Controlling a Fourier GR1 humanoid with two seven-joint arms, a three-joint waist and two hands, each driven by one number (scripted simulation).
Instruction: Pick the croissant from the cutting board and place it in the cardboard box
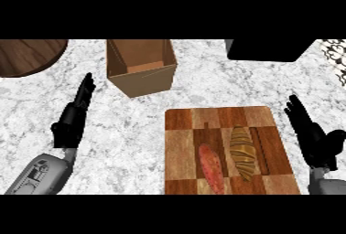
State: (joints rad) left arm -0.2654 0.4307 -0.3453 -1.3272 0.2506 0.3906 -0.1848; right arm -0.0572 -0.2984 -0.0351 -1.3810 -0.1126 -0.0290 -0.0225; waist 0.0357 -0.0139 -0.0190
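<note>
At the far left a round dark wooden surface sat at the counter's back edge, cut off by the view. Below it the left hand hung over the marbled counter, its fingers straight and together, pointing away from the robot and holding nothing.

Just right of that hand stood the cardboard box, open at the top. Its inner walls and brown floor showed, and nothing lay inside it.

Nearer the robot and a little further right lay the cutting board, a patchwork of light and dark wood, well apart from the box. Two things rested on its near half: a reddish, elongated food item on the left and, just beside it, the croissant, golden-brown and ridged, lying lengthwise.

A black object sat at the back of the counter, above the board's right side.

At the right edge the right hand was beside the board, not touching it, fingers straight and slightly spread, empty.
</note>
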